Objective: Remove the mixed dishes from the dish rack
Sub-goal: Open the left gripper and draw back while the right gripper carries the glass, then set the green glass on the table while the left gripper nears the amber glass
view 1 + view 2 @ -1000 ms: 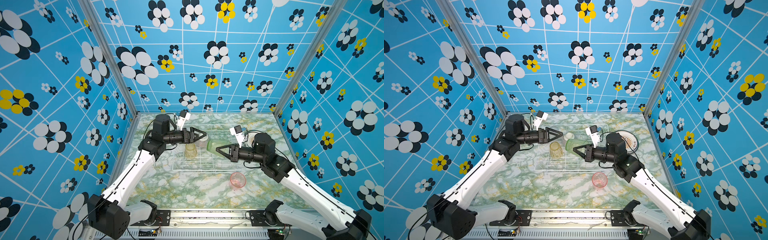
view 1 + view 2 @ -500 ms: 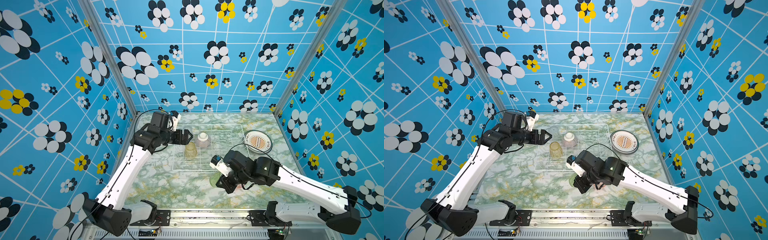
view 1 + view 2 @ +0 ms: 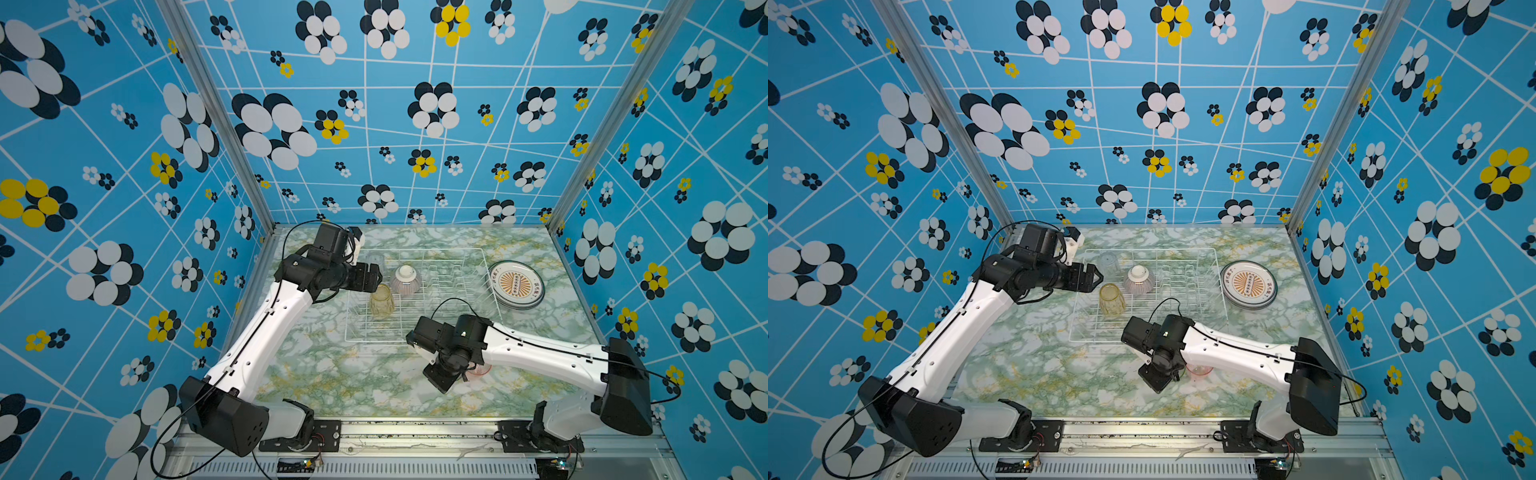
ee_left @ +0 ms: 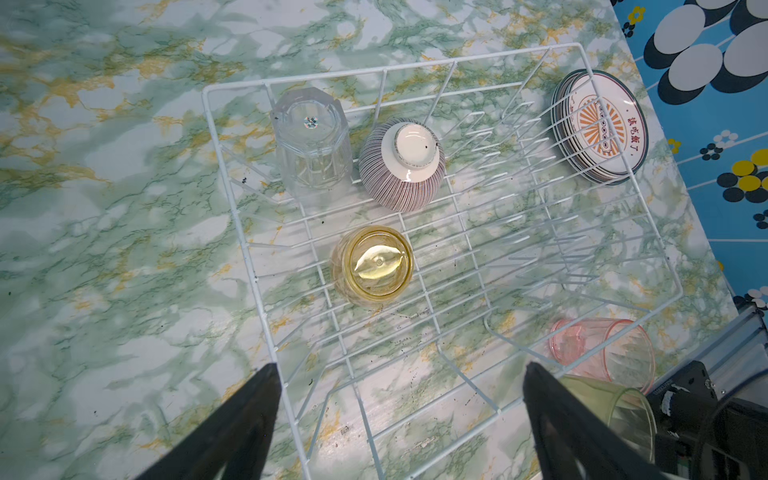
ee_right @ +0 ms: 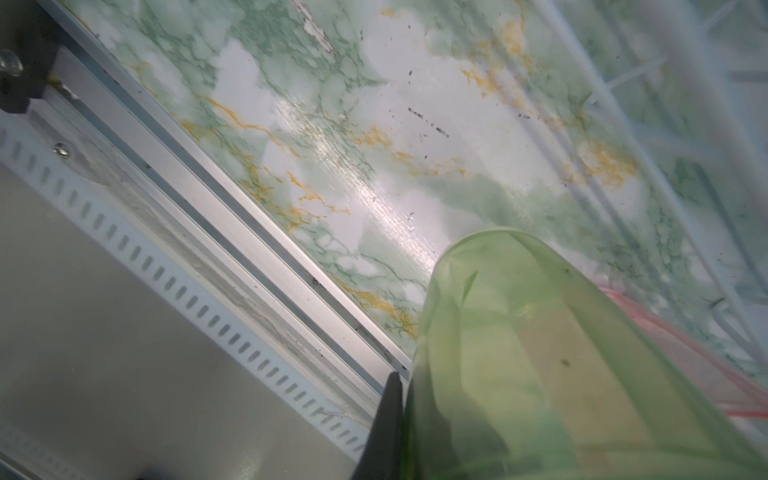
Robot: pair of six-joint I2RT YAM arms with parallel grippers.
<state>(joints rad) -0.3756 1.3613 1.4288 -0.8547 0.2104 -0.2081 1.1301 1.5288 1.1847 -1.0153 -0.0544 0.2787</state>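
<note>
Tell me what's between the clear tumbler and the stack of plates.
The upside-down striped bowl, next to the clear tumbler, then bare dish rack prongs up to the plates; clearest in the left wrist view.

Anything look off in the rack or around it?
Nothing askew. Bowl and clear tumbler sit upside down in the rack, normal for drying; plates stacked flat beside it. Only dark specks on the table.

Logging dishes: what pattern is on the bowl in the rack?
Fine pinkish-purple stripes, white foot; the bowl shows best in the left wrist view.
</note>
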